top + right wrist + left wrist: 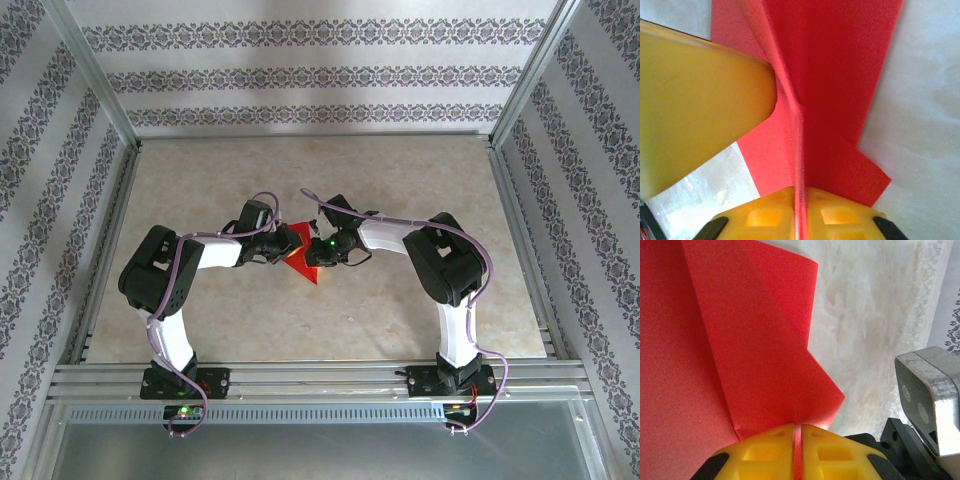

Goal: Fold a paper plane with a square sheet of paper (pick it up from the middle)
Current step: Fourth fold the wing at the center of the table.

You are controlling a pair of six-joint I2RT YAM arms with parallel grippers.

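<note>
Red thin creased paper sheet [303,262], mid-fold over the middle of the marbled beige worktop [420,180], is between the closing right fingers, with the slightly open left fingers [767,452] against it; next, I'd judge, the centre crease needs sharpening.

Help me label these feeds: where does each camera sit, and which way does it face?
Top external: fixed above and behind the robot, facing down onto the table; the left arm and right arm show, meeting at the red paper.
Left wrist: on the left arm, facing along the left gripper, whose yellow fingers, slightly open, touch the paper.
Right wrist: on the right arm, facing along the right gripper, closing on the paper.
Shared: both wrist views show the creased paper against the table.
</note>
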